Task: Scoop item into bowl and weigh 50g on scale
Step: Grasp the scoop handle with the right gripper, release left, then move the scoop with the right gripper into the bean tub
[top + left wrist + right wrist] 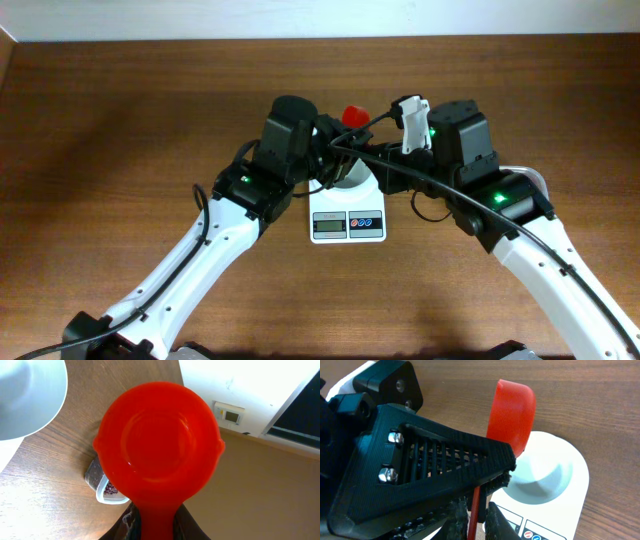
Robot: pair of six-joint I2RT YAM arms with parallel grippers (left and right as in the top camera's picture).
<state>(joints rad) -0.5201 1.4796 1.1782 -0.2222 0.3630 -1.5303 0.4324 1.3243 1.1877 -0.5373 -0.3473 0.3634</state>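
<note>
Small round white bowl (547,472): smooth, plain, seated on flat white digital scale (347,222). Left gripper (157,522) pinched the handle of a red plastic scoop (159,440) near the bowl. Right gripper (372,160): jaws closing on the same handle. Dark red-brown beans (110,490) lay in a clear container (100,496), mostly hidden behind the scoop. Brown wood-grain table (120,100); white wall (240,385).

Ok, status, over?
Left gripper shut on empty red plastic scoop, tipped over round white bowl on white digital scale. Bowl looks empty. Right gripper closing on its handle. Nothing blocking.

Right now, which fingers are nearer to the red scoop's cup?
Left. The left fingers pinch the handle just under the cup; the right fingers sit farther down the same handle.
</note>
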